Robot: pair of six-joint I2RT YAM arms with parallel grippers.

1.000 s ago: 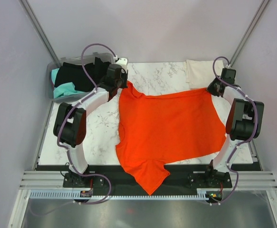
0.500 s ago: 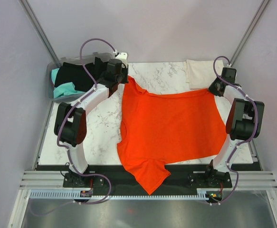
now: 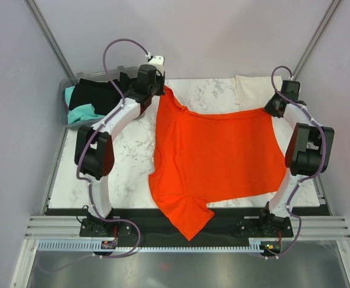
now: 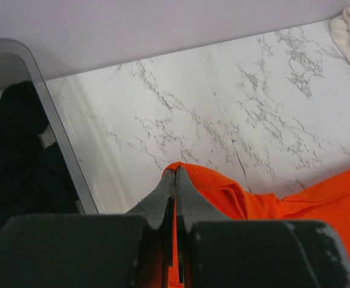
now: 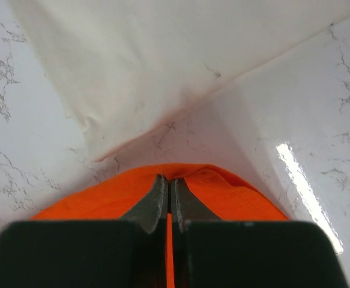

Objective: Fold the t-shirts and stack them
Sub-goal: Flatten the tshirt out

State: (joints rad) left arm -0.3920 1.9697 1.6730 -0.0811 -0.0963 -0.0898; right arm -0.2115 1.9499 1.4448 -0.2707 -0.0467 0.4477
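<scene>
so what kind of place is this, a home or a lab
Most likely a robotics lab cell: the left arm and right arm bolted at the edge of a marble-look table, plain walls with metal struts, and a clear bin holding black and teal shirts.

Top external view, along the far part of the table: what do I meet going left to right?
Clear grey plastic bin → left gripper → bright orange-red t-shirt → right gripper.

White grey-veined marble tabletop (image 3: 211, 96), pale lilac-grey walls (image 3: 187, 36) on three sides, slanted metal struts (image 3: 47, 35) in the far corners, black strip (image 3: 226, 210) and ribbed aluminium rail (image 3: 54, 228) along the near edge, bright light streak (image 5: 298, 180) on the marble.
</scene>
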